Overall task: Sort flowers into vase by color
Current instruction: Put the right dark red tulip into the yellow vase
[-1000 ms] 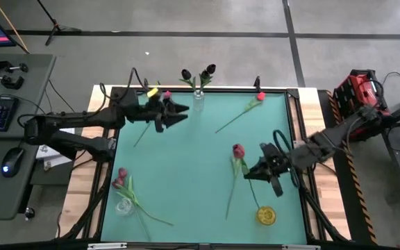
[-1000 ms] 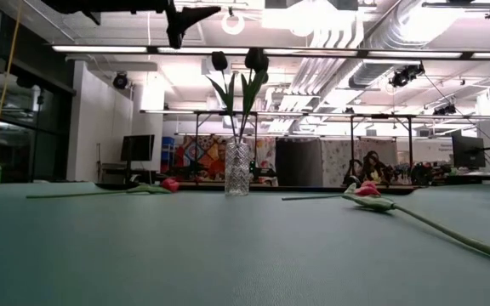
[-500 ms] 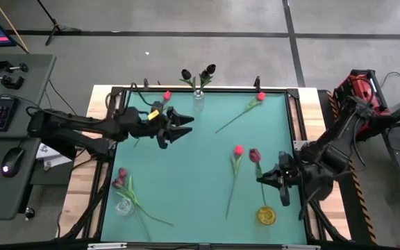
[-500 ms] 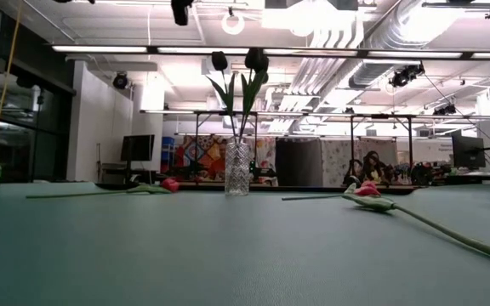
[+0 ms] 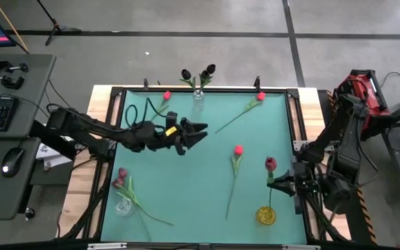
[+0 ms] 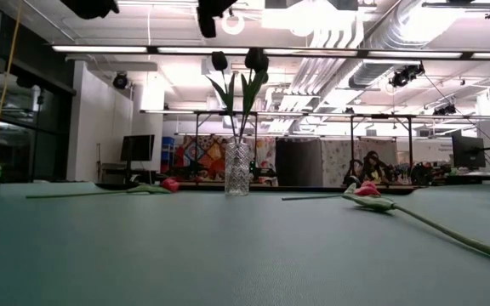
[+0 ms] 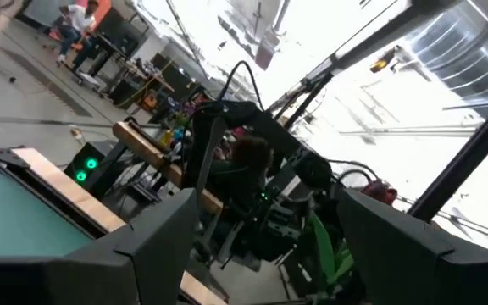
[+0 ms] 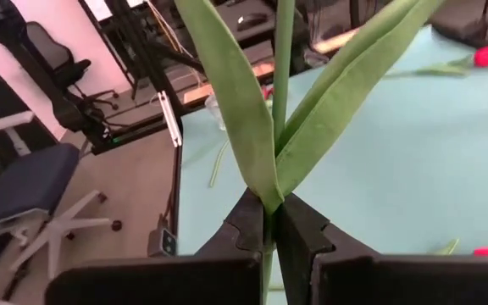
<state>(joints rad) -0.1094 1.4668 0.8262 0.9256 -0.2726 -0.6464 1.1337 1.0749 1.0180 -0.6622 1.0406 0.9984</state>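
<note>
Tulip (image 5: pixel 270 164), maroon, stem clamped upright in right gripper (image 8: pixel 268 222) fingers, prob. for dropping into yellow vase (image 5: pixel 266 215); left gripper (image 5: pixel 198 132) fingers apart, empty.

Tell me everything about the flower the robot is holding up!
It's a fake tulip with a small dark pink-maroon head, a thin green stem and long pointed green leaves. The right claw is shut on the stem just under where the leaves meet, holding it upright above the table's right side, with the stem's lower end in the yellow vase.
</note>
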